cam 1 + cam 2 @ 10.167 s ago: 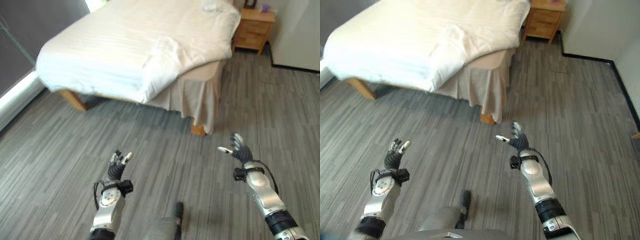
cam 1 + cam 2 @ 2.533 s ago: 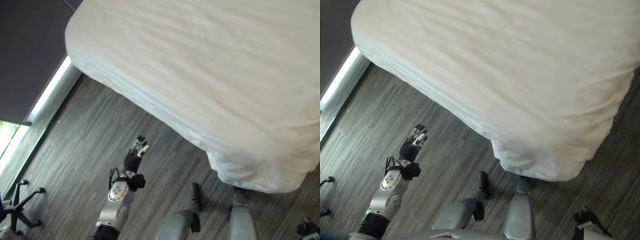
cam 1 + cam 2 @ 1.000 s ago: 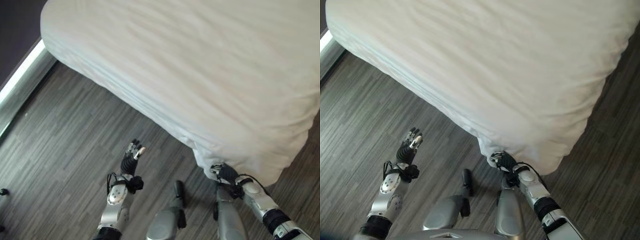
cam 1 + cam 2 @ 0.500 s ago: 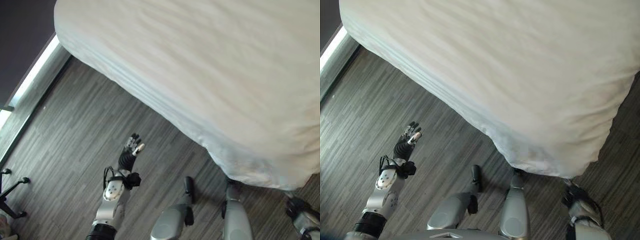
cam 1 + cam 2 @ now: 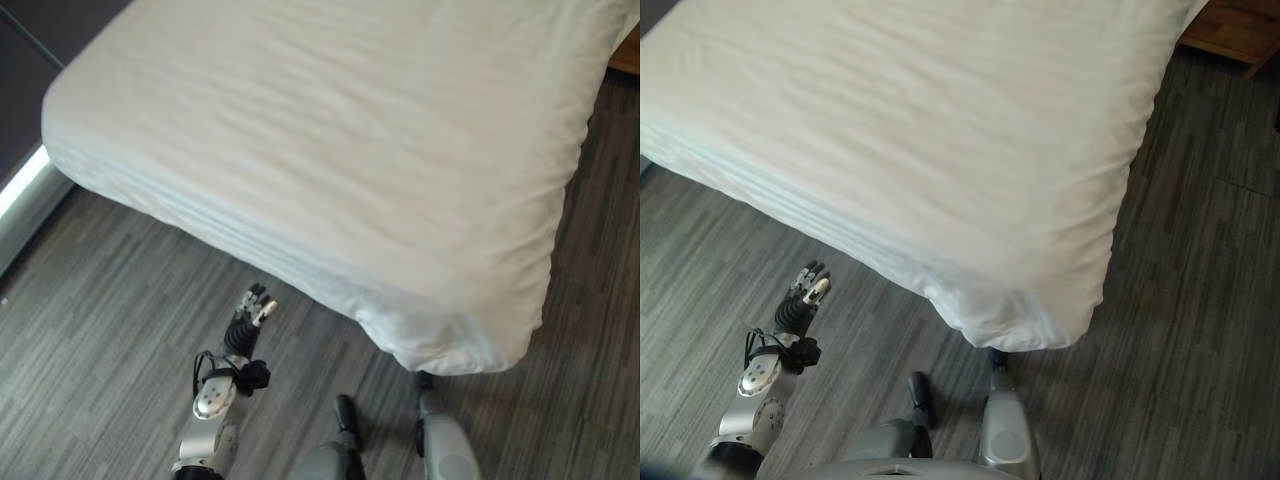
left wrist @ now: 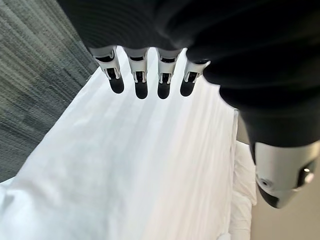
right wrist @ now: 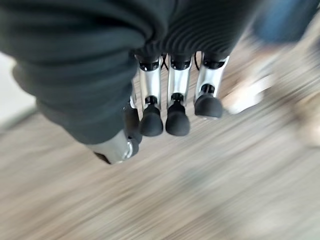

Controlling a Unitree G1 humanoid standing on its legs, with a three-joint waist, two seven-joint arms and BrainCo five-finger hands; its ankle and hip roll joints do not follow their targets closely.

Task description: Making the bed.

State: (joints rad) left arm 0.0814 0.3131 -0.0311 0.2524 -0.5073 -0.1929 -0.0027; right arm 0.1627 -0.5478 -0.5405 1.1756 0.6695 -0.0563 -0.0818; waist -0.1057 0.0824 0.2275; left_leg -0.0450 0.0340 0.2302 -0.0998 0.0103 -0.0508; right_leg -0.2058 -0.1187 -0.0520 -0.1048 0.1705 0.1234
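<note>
I stand at the corner of the bed [image 5: 330,150], its white cover [image 5: 920,140] spread over the mattress and hanging in a bunched fold at the near corner [image 5: 450,345], just above the grey plank floor [image 5: 90,330]. My left hand [image 5: 245,320] is raised beside the bed's foot end, clear of the cloth, fingers [image 6: 137,75] straight and relaxed, holding nothing; the pose reads as a hand kept ready while I line up with the edge. In the right wrist view, my right hand [image 7: 150,80] hangs over the floor, fingers [image 7: 172,107] curled nearly shut and empty. A wooden nightstand [image 5: 1235,30] sits past the far corner. I judge the bunched corner is what wants smoothing or tucking next.
</note>
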